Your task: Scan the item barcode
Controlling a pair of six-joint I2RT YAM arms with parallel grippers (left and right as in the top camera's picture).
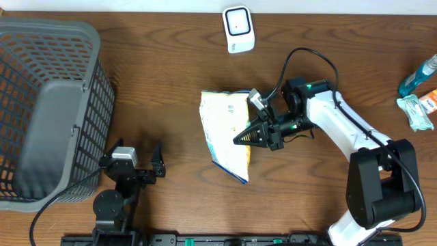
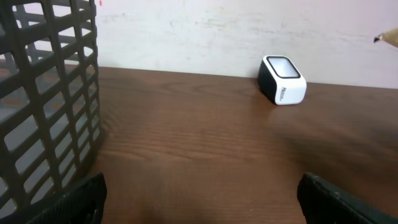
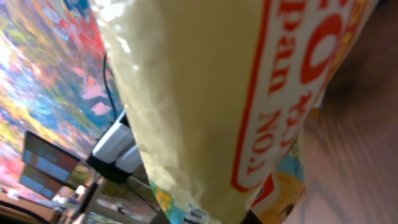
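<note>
Clamping the bag [image 1: 220, 130] by its right edge, the right end effector [image 1: 239, 139] is closed. The left end effector [image 1: 131, 158] gapes open. Print reads "NO.1".

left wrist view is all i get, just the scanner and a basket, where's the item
Observer: The snack bag is mid-table, with the right gripper shut on its edge.
Operator: is it near the scanner
Observer: No, the scanner sits at the table's far edge, beyond the bag and clear of it.
Operator: anything else around
Observer: A blue spray bottle and a small packet lie off to the right arm's side.
</note>
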